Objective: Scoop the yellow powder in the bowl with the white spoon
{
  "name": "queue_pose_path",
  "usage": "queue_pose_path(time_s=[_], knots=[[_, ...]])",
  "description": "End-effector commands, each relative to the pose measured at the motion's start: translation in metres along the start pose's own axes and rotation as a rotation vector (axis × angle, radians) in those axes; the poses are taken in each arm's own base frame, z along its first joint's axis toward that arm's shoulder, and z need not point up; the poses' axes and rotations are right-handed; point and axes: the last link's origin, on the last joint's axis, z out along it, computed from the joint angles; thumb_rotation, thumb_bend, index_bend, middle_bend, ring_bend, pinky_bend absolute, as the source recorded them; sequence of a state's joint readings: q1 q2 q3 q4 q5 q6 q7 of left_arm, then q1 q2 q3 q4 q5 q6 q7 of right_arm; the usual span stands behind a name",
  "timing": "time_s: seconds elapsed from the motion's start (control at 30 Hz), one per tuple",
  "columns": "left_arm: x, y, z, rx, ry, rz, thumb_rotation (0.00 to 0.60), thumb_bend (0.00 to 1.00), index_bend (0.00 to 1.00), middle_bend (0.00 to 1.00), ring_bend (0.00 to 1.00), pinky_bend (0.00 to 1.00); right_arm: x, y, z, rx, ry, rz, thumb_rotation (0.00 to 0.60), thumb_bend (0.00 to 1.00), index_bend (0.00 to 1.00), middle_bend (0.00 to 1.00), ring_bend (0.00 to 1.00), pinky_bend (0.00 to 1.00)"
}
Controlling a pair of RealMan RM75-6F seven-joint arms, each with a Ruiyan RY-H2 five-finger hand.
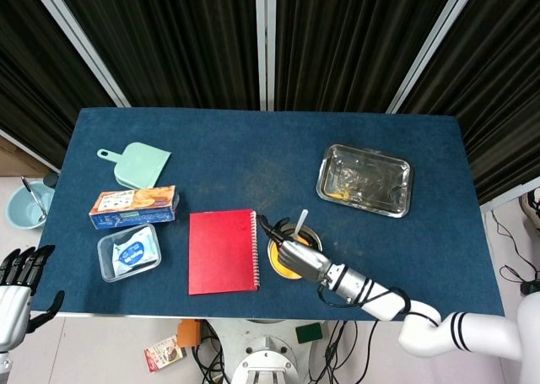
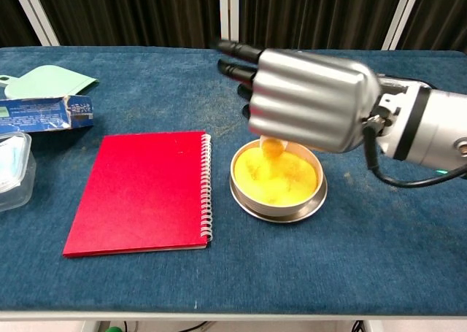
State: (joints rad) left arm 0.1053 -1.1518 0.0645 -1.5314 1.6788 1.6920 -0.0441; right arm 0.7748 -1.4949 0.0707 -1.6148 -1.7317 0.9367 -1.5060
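A round metal bowl (image 2: 278, 206) (image 1: 275, 256) of yellow powder (image 2: 281, 179) sits near the table's front, just right of a red notebook. My right hand (image 2: 306, 98) (image 1: 297, 254) hovers over the bowl and holds the white spoon. The spoon's bowl (image 2: 271, 146) peeks out under the hand, loaded with yellow powder, just above the powder surface. Its handle (image 1: 301, 220) sticks up past the hand in the head view. My left hand (image 1: 15, 289) hangs off the table's front left corner, fingers spread, holding nothing.
A red spiral notebook (image 2: 141, 190) lies left of the bowl. A metal tray (image 1: 364, 180) with yellow residue sits at the back right. On the left are a mint dustpan (image 1: 137, 164), a snack box (image 1: 133, 207) and a clear plastic container (image 1: 128, 253).
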Motion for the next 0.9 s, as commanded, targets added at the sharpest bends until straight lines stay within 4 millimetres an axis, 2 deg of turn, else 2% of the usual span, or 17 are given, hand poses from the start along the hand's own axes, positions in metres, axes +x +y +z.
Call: queue_pose_path(time_s=[0.03,0.13,0.57,0.9], knots=[[0.000,-0.002,-0.001,0.003,0.003,-0.002,0.600,0.33,0.07,0.11,0.07,0.07,0.009,0.003,0.014,0.064,0.018,-0.147,0.600,0.44,0.87,0.44,0.12,0.00],[0.000,-0.004,-0.002,0.009,0.009,-0.006,0.600,0.33,0.07,0.11,0.07,0.07,0.014,0.003,0.016,0.089,0.010,-0.209,0.600,0.45,0.87,0.44,0.13,0.00],[-0.002,-0.004,-0.004,0.013,0.017,-0.014,0.600,0.33,0.07,0.11,0.07,0.07,0.040,0.006,0.015,0.118,0.039,-0.260,0.600,0.44,0.87,0.45,0.13,0.00],[-0.007,-0.005,-0.004,0.016,0.011,-0.022,0.600,0.33,0.07,0.11,0.07,0.07,0.040,0.004,0.010,0.123,0.002,-0.243,0.600,0.45,0.88,0.48,0.16,0.00]])
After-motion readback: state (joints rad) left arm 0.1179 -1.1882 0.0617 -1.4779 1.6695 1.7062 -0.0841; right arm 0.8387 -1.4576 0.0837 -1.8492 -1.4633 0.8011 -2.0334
